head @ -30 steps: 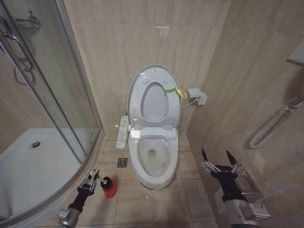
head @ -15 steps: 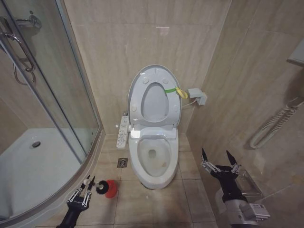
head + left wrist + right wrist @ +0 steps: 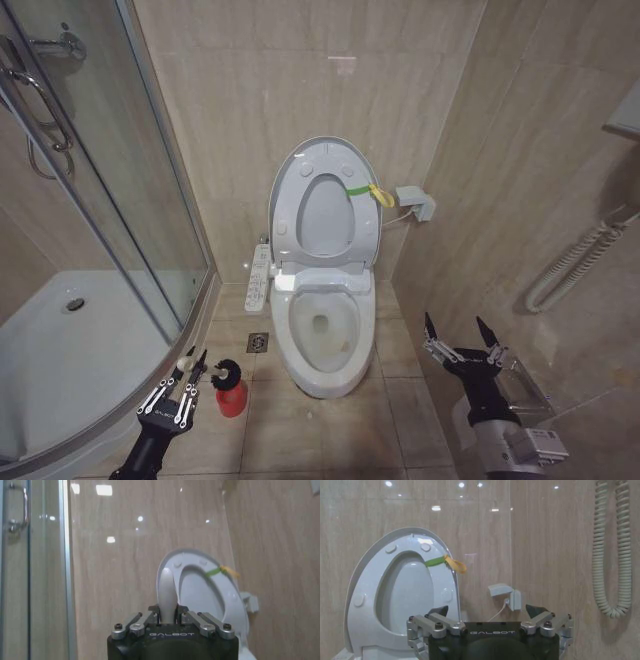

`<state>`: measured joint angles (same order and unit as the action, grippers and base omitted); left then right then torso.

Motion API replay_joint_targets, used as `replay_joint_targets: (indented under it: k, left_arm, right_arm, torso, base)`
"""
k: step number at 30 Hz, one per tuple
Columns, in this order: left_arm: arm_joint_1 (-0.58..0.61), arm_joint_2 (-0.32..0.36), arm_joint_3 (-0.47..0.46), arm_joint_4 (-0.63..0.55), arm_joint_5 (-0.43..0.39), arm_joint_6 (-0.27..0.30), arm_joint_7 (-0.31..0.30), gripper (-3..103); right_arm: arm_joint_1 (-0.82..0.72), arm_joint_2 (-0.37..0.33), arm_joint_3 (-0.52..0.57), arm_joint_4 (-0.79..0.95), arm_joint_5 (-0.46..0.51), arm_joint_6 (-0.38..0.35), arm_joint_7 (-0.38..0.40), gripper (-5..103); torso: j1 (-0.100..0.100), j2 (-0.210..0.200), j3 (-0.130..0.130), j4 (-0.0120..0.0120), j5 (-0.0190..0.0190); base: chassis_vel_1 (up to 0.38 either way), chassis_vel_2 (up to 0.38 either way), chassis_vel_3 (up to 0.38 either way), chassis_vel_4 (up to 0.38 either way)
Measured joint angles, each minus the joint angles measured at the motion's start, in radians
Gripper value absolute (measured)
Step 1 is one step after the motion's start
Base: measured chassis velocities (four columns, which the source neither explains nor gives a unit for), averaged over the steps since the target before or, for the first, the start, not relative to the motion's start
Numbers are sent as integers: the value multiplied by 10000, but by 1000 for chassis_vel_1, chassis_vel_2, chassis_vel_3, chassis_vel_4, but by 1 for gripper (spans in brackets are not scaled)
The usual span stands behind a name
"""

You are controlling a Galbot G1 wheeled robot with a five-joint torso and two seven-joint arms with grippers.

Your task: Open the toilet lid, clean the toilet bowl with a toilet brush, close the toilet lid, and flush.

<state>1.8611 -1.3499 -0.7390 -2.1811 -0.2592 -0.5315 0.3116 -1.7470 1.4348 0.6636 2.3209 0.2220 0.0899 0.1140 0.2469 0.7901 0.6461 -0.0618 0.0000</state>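
The toilet lid (image 3: 322,150) stands raised against the back wall, with the ring seat up against it and a yellow-green band (image 3: 366,190) on its right edge. Below lies the uncovered white toilet bowl (image 3: 320,338). My left gripper (image 3: 192,362) hangs low, to the left of the bowl, shut on the white handle of the toilet brush (image 3: 227,374). The dark bristle head sits just above the red holder (image 3: 232,400). In the left wrist view the handle (image 3: 167,588) sticks out between the closed fingers of the left gripper (image 3: 168,611). My right gripper (image 3: 458,330) (image 3: 486,611) waits open, to the right of the bowl.
A glass shower door (image 3: 110,200) and white shower tray (image 3: 70,350) fill the left. A control panel (image 3: 258,278) and a floor drain (image 3: 257,342) lie beside the bowl. On the right, close to my right arm, are a wall box (image 3: 415,203) and a coiled hose (image 3: 575,265).
The left gripper rose with the brush. The bristle head went from beside the red holder to just above it. The right arm has not moved.
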Motion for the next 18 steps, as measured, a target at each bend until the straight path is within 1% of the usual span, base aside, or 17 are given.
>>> replay_joint_targets:
  k: [2,4,7,8,10,12,13,16,17,18]
  left_arm:
    - [81,-25,-24,-206,-4,26,-1,20]
    - [271,-38,-98,-747,-64,137,-24,20]
    - [296,182,-262,-1284,-440,481,-95,20]
    - [296,182,-262,-1284,-440,481,-95,20]
    - [111,476,-356,-1308,-958,752,-98,20]
    - [-134,776,-457,-1117,-1411,906,-97,20]
    - [-134,776,-457,-1117,-1411,906,-97,20]
    - [-527,1297,-604,-745,-2126,1119,-24,20]
    - [-740,1580,-613,-609,-2483,1274,20,20]
    - [-740,1580,-613,-609,-2483,1274,20,20]
  right_arm:
    - [0,0,0,0,0,0,0,100]
    - [0,0,0,0,0,0,0,100]
    - [0,0,-1,0,0,0,0,100]
    - [0,0,-1,0,0,0,0,100]
    - [0,0,0,0,0,0,0,100]
    - [0,0,0,0,1,0,0,100]
    - [0,0,0,0,1,0,0,100]
    - [0,0,0,0,0,0,0,100]
    - [0,0,0,0,0,0,0,100]
    - [0,0,0,0,0,0,0,100]
  torso:
    - [0,0,0,1,1]
    - [0,-1,0,1,1]
    - [0,-1,0,1,1]
    - [0,-1,0,1,1]
    - [0,-1,0,-1,0]
    - [0,-1,0,-2,-1]
    - [0,-1,0,-2,-1]
    - [0,-2,0,1,-4]
    - [0,-1,0,1,-3]
    - [0,-1,0,1,-3]
  base:
    - [0,0,0,0]
    - [0,0,0,0]
    - [0,0,0,0]
    - [0,0,0,0]
    - [0,0,0,0]
    - [0,0,0,0]
    - [0,0,0,0]
    - [0,0,0,0]
    - [0,0,0,0]
    - [0,0,0,0]
